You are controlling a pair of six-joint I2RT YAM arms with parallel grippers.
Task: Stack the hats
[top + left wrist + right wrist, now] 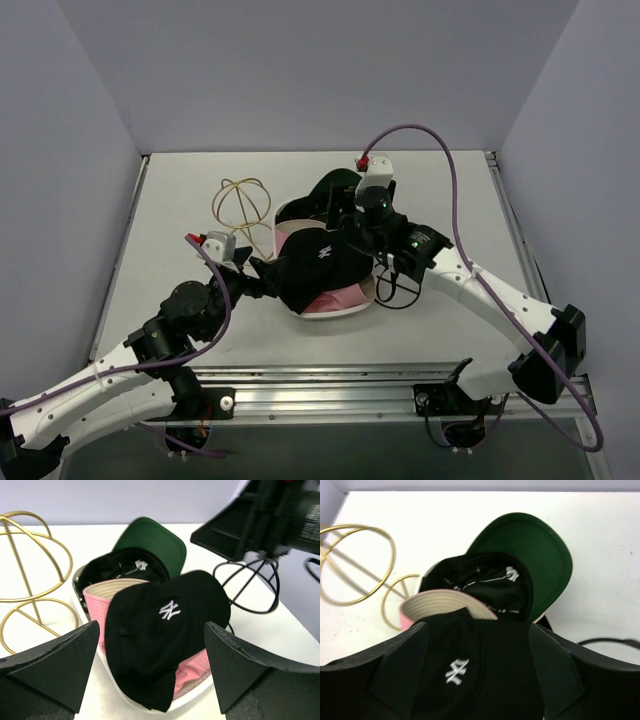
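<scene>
The black hat with a white logo lies on top of the pink hat in a white tray. Behind them an upturned dark hat shows its dark green brim. A beige surface shows at the pink hat's edge; I cannot tell whether it is a separate hat. My left gripper is open, just left of the pile, its fingers apart and short of the black hat. My right gripper is open over the black hat, its fingers either side of it.
A gold wire loop stands at the back left of the pile and shows in the left wrist view. A black wire stand lies to the right of the tray, under the right arm. The table's front rail is close.
</scene>
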